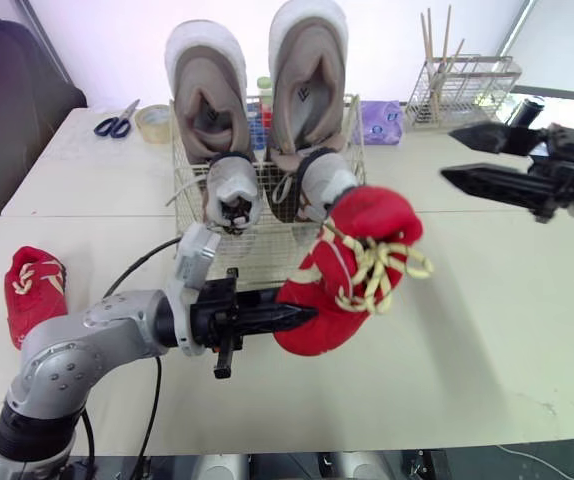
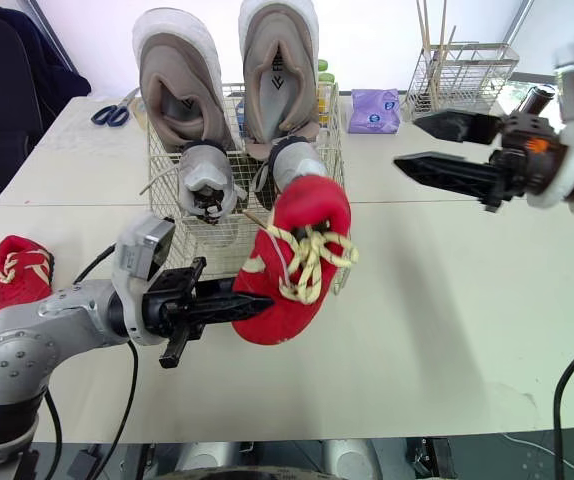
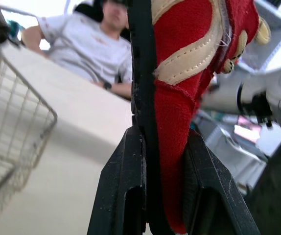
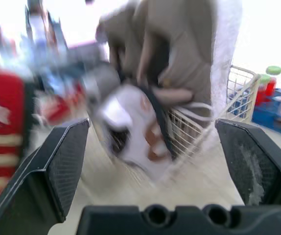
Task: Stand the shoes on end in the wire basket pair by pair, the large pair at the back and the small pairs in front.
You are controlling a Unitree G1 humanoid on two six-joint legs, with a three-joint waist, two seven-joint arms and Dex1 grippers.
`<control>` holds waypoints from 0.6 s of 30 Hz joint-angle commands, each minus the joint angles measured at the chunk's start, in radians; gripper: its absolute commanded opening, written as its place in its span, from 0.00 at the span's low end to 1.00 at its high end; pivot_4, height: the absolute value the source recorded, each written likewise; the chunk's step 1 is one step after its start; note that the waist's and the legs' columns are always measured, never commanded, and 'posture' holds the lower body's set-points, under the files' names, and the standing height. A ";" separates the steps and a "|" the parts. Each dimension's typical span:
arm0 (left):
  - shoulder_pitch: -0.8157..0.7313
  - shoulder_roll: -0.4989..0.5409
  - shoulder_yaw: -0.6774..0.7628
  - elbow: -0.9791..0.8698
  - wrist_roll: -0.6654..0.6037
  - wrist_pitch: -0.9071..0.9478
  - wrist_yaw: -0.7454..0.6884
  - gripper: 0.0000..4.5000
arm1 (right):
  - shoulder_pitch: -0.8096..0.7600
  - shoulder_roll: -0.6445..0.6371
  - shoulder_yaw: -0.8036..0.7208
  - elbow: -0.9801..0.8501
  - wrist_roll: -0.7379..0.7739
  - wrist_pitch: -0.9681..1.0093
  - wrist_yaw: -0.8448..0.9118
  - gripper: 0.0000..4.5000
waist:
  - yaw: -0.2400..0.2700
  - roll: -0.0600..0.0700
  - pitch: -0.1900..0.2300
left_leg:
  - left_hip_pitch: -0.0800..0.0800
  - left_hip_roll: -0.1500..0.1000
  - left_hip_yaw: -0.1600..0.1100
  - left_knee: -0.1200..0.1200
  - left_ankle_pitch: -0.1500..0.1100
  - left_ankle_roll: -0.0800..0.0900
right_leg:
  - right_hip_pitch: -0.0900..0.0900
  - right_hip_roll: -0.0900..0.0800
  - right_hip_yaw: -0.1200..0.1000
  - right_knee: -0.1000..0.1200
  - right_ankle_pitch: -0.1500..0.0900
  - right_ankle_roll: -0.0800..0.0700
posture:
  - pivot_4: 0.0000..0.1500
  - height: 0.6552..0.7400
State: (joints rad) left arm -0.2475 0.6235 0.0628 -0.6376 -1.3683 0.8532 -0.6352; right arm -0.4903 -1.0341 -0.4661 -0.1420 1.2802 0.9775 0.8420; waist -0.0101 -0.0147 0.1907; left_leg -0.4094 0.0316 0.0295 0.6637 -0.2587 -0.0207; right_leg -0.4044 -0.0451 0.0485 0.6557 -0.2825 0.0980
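Observation:
My left gripper (image 1: pixel 305 316) is shut on a red shoe with cream laces (image 1: pixel 352 265), held tilted in the air just in front of the wire basket (image 1: pixel 267 250). In the left wrist view the shoe's edge (image 3: pixel 179 147) sits pinched between both fingers. Two large tan shoes (image 1: pixel 207 85) (image 1: pixel 307 70) stand on end at the basket's back. Two small grey shoes (image 1: pixel 232 190) (image 1: pixel 317 185) stand in front of them. The other red shoe (image 1: pixel 32 285) lies on the table at the far left. My right gripper (image 1: pixel 449 153) hangs open and empty to the basket's right.
Scissors (image 1: pixel 117 122) and a tape roll (image 1: pixel 153 122) lie behind the basket on the left, a purple packet (image 1: pixel 380 122) and a wire rack with sticks (image 1: pixel 462 85) on the right. A person in a white shirt (image 3: pixel 91 44) sits across the table.

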 commanded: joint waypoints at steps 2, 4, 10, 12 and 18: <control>0.000 -0.045 0.022 -0.030 -0.060 -0.052 0.063 0.08 | 0.141 0.106 -0.112 -0.164 0.356 0.040 -0.236 0.99 | -0.001 0.000 0.000 | 0.000 0.000 0.000 0.000 0.000 0.000 | 0.000 0.001 0.000 0.000 0.001 0.002 | 1.00 1.00; -0.002 -0.066 0.011 -0.032 -0.072 -0.057 0.082 0.08 | 0.193 0.138 -0.098 -0.216 0.444 0.025 -0.314 0.99 | -0.004 0.000 0.000 | 0.000 0.000 0.000 0.000 0.000 0.000 | 0.000 0.002 0.000 0.000 0.001 0.002 | 1.00 1.00; -0.022 -0.076 -0.004 -0.015 -0.076 -0.052 0.084 0.08 | 0.224 0.183 -0.006 -0.312 0.534 -0.031 -0.432 0.99 | -0.003 0.000 0.000 | 0.000 -0.001 0.000 0.000 0.000 0.000 | 0.000 0.003 0.001 0.000 0.001 0.003 | 1.00 1.00; -0.028 -0.078 -0.011 -0.012 -0.080 -0.049 0.083 0.08 | 0.211 0.179 0.018 -0.317 0.531 -0.038 -0.436 0.99 | -0.003 0.000 0.000 | 0.000 -0.001 0.000 0.000 0.000 0.000 | 0.000 0.003 0.001 0.000 0.001 0.002 | 1.00 1.00; -0.026 -0.076 -0.026 -0.013 -0.076 -0.043 0.067 0.08 | 0.154 0.177 0.085 -0.309 0.542 -0.051 -0.437 0.99 | -0.002 0.000 0.000 | 0.000 -0.001 0.000 0.000 0.000 0.000 | 0.000 0.003 0.001 -0.001 0.001 0.002 | 1.00 1.00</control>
State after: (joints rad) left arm -0.2677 0.5497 0.0411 -0.6302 -1.4269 0.8185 -0.5533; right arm -0.3076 -0.8512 -0.3840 -0.4342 1.7915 0.9468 0.4027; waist -0.0122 -0.0150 0.1904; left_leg -0.4094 0.0306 0.0292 0.6637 -0.2587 -0.0206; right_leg -0.4044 -0.0423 0.0491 0.6547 -0.2814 0.1003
